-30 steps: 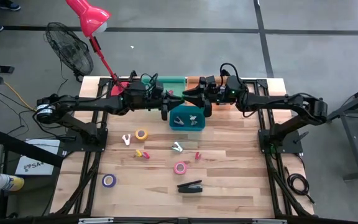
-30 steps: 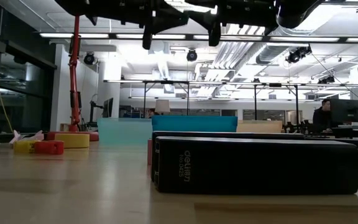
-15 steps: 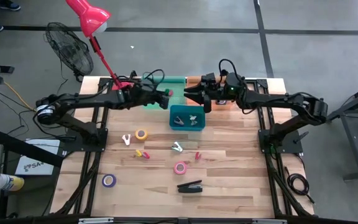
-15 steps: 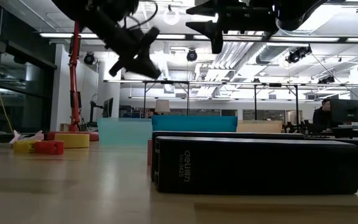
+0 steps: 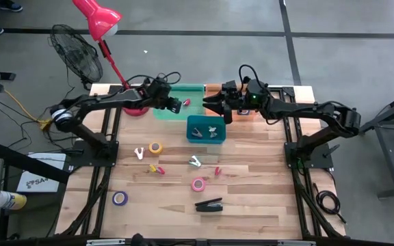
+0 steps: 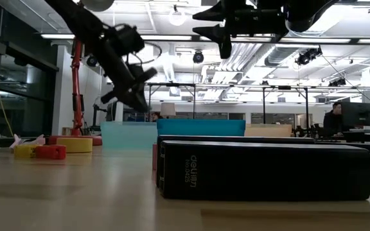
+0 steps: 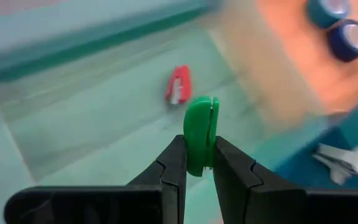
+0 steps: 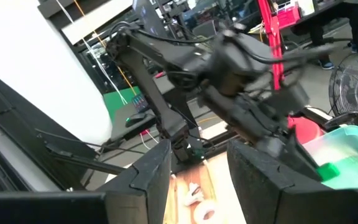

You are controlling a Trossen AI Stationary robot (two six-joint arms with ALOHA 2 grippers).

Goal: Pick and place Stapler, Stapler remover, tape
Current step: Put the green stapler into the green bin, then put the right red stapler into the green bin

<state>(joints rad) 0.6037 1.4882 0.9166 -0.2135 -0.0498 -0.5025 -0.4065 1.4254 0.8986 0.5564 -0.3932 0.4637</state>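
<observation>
Our left gripper point(image 7: 197, 163) pinches a small green plastic staple remover point(image 7: 200, 132) over the pale green tray point(image 7: 92, 130), poised to drop it beside the red one point(image 7: 179, 85). Our right gripper point(image 5: 215, 107) hovers empty, half-open; the slim black stapler point(image 5: 209, 203) lies far off on the table.

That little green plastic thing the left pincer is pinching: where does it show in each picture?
High view: not discernible; left pincer over the light green tray.
Low view: not discernible.
Left wrist view: small green plastic piece, centre, between the fingers.
Right wrist view: green block at lower right.
Shared landmark: the light green tray.
</observation>
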